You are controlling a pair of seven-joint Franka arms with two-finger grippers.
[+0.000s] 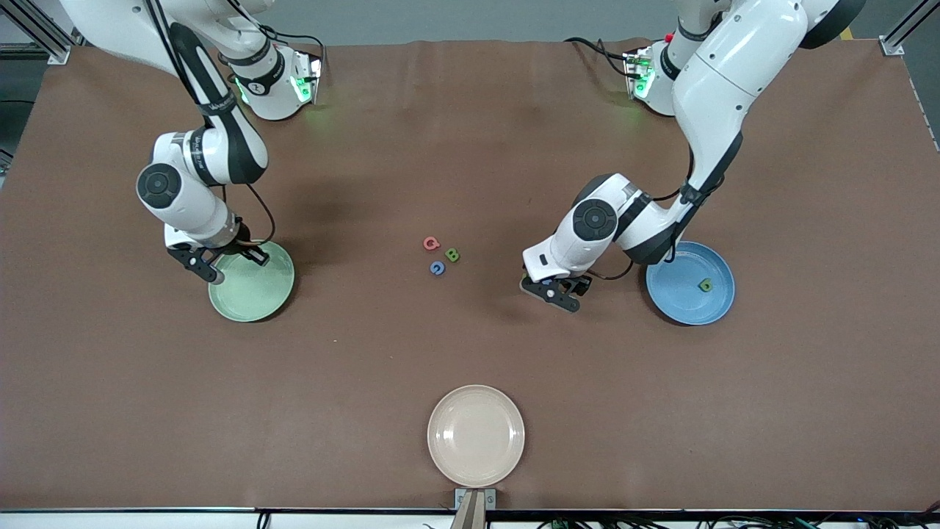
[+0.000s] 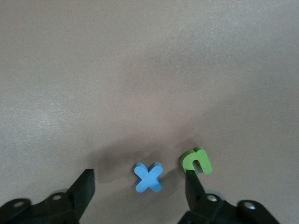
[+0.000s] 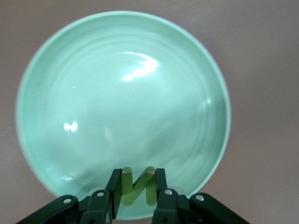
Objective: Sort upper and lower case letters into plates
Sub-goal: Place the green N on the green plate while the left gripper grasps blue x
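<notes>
Two grippers at work: both arms were low over the brown table (image 1: 470, 147), neither one waiting.
Right gripper (image 3: 138, 186): it hung over the rim of the pale green round shallow plate (image 3: 121, 107), fingers closed most of the way on a flat green toy N (image 3: 138, 186), which lay level between the pads.
Key relation, right side: the plate's bowl lay directly under and ahead of the held N, so by my reckoning letting go was all that move needed.
Left gripper (image 2: 140, 189): it hung just beside the blue round shallow plate (image 1: 679, 308), toward the table's middle, fingers spread wide and holding nothing.
Key relation, left side: a flat blue toy x (image 2: 148, 177) lay on the table between the open fingers; a flat green toy n (image 2: 197, 161) lay just at one fingertip (image 2: 192, 182), close enough to be nudged, I judged.
Blue plate's load: one small green letter (image 1: 705, 284).
Middle cluster: a red letter (image 1: 431, 243), a green letter (image 1: 452, 255) and a blue letter (image 1: 437, 268) sat well apart from the blue plate, nearer the left arm.
Cream-beige plate (image 1: 476, 436): unused.
</notes>
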